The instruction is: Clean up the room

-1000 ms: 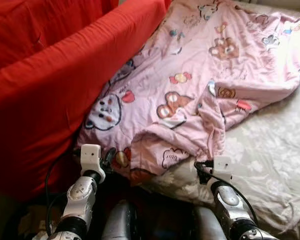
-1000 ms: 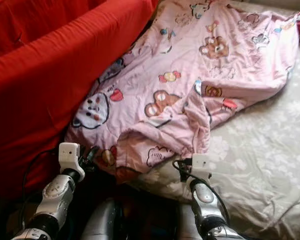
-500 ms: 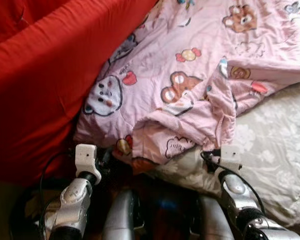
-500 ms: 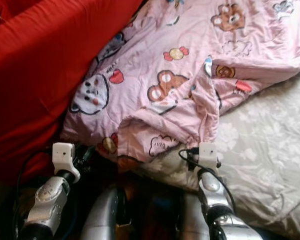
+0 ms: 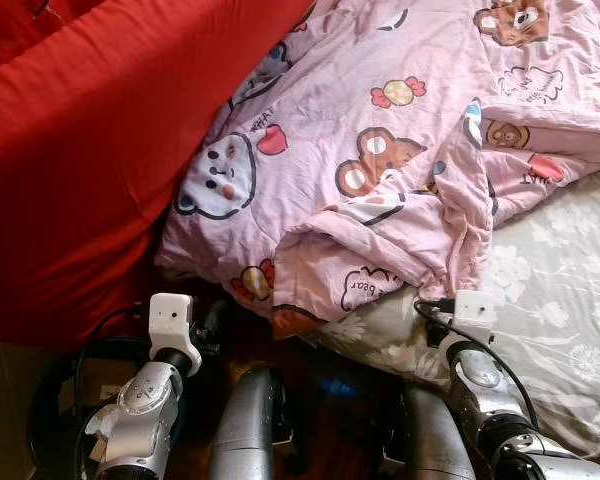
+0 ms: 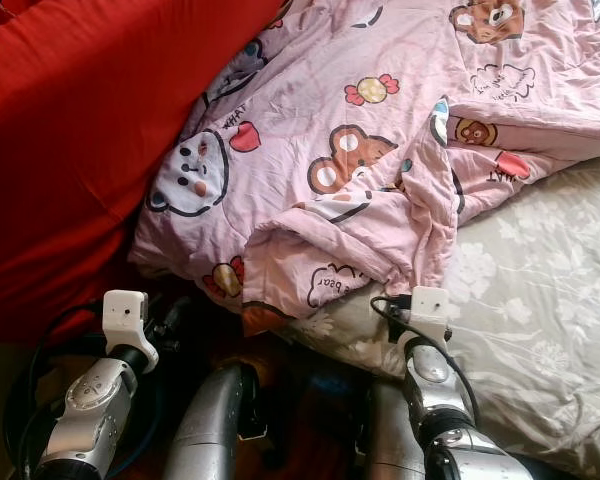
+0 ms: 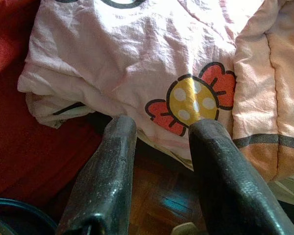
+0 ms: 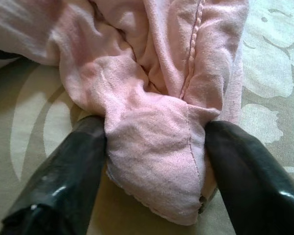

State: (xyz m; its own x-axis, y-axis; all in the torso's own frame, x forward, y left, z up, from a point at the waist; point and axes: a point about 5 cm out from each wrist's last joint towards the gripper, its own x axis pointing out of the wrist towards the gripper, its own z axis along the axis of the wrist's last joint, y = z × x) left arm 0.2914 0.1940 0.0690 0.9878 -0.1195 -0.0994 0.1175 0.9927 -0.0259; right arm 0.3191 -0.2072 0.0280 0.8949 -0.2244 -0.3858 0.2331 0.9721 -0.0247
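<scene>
Nearest to me, the robot's two silver arms reached forward over a dark wooden floor (image 7: 157,196) toward the near edge of the bed (image 5: 570,330), which was covered with a grey-beige sheet printed with pale flowers.

The left gripper (image 7: 159,132) hung low by the bed's near left corner, its two black fingers apart and holding nothing. Their tips lay just short of the hanging edge of a pink quilted cotton blanket (image 5: 380,150) printed with cartoon bears, candies and hearts. In the left wrist view a yellow candy with red ends showed on the blanket just beyond the fingertips, and a strip of red cloth lay beside them.

The right gripper (image 8: 154,132) sat at the near edge of the bed, further right. Its fingers stood apart on either side of a bunched corner of the pink blanket, the cloth filling the gap and touching both fingers. I could not tell whether they were squeezing it.

Beyond the grippers, the blanket spread rumpled across the bed, its near part folded back on itself in a thick ridge, with a white bear's face (image 5: 220,180) toward its left side and a brown bear (image 5: 375,160) near the middle. Its right side ended in a fold, leaving the flowered sheet bare along the bed's right edge.

Along the left, a large red fabric cushion or sofa back (image 5: 90,150) rose beside the bed, with the blanket's left edge pressed against it.
</scene>
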